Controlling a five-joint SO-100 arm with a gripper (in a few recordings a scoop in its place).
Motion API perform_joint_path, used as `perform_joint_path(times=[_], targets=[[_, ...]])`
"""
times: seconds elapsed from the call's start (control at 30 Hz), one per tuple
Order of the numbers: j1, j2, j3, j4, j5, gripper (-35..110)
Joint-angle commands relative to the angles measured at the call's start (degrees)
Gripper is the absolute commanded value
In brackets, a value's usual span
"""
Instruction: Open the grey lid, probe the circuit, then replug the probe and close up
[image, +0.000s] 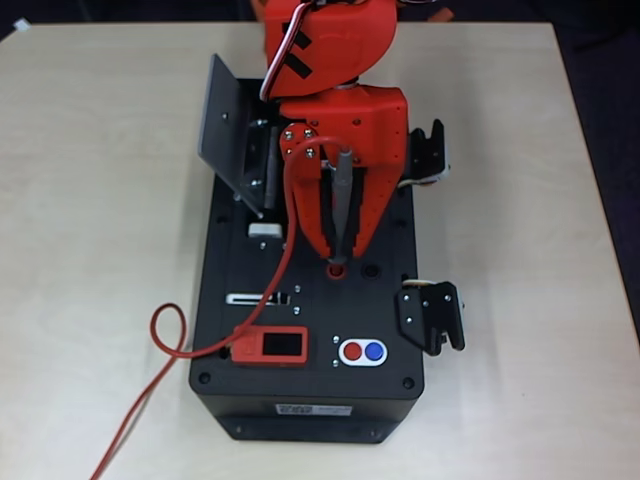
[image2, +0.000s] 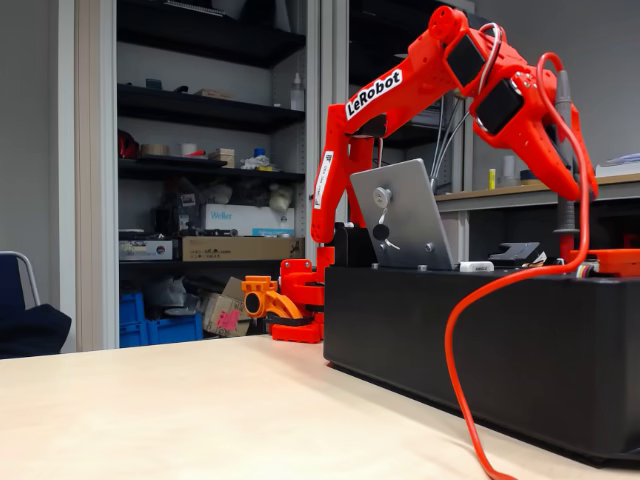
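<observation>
Orange two-finger gripper (image: 338, 252), frame centre, clamped on slim grey pen-shaped probe (image: 343, 205): light, rigid; best held mid-shaft, minding red cable (image: 170, 335).

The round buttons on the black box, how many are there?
2. A red button and a blue button sit side by side in a white oval near the box's front edge, right of the orange display in the overhead view.

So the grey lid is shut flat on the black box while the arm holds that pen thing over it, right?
Not quite: the grey lid stands open, tilted up on its hinge, as the overhead view shows. The gripper does hold the probe over the black box.
</observation>
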Motion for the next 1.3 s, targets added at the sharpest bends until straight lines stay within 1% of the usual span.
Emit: perform_joint_path(times=[0.0,0.1,0.2,0.37,0.5,0.83,0.93,1.03,1.27], targets=[[-0.1,1.3,-2.2,1.0,0.3,0],[0.3,1.0,-3.2,1.4,-0.3,0],[0.6,-0.9,-7.8,4.0,-1.6,0],[1.4,-5.2,-19.2,12.3,-3.1,0],[2.1,-7.5,-25.8,16.7,-4.9,0],[1.7,-7.6,-31.8,23.6,-5.4,0],[1.2,-6.7,-31.7,25.2,-5.9,0],[0.6,-3.4,-27.2,24.9,-6.2,0],[-0.5,9.8,-5.3,16.3,-6.2,0]])
